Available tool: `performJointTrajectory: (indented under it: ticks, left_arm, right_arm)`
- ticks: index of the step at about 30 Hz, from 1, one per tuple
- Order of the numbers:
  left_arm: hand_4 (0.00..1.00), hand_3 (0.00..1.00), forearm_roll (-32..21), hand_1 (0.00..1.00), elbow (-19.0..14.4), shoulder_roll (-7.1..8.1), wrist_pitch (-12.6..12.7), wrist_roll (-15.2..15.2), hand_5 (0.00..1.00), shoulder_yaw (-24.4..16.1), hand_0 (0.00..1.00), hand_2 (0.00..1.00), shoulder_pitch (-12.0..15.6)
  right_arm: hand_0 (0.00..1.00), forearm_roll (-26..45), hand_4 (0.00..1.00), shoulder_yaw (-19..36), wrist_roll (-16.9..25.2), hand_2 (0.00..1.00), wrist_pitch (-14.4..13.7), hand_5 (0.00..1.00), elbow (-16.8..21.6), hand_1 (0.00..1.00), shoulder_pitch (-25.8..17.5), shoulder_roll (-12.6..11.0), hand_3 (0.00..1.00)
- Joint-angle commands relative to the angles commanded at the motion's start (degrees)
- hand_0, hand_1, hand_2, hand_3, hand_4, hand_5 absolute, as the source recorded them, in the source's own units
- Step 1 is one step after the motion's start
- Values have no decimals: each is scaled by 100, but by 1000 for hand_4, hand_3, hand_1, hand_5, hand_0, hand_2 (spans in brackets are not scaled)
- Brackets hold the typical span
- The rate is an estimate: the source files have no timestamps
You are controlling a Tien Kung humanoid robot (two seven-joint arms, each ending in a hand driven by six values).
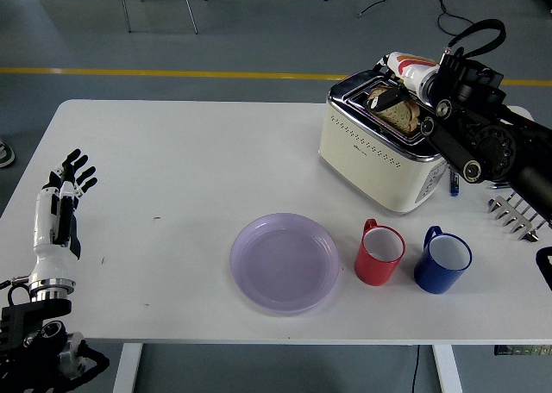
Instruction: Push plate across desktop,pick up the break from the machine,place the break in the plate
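At the upper right, the right hand (390,81) covers the toaster (385,153) slot, partly hiding the bread (398,111), so I cannot tell its grip. The purple plate (285,262) sits lower centre beside the red cup (380,253), with bare table (190,169) to its left. The left hand (60,205) hovers at the lower-left edge, fingers spread.

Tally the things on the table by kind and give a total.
Plates: 1, purple
Mugs: 2, red and blue
Toasters: 1
Bread slices: 1, in the toaster
Other items: at least 2, a metal pronged rack and a blue pen-like item
Total: at least 7
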Motion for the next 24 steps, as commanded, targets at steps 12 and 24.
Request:
performJointTrajectory:
  ticks: [12, 24]
  left_arm:
    - [513, 868, -14, 807, 11, -17, 2, -14, 910, 7, 758, 889, -45]
    - [507, 867, -27, 801, 48, -28, 11, -17, 895, 11, 757, 887, -73]
  right_arm:
    - [493, 68, 776, -704, -107, 509, -194, 405, -406, 538, 114, 212, 681]
    - [321, 477, 639, -1163, -134, 434, -525, 284, -583, 408, 167, 294, 570]
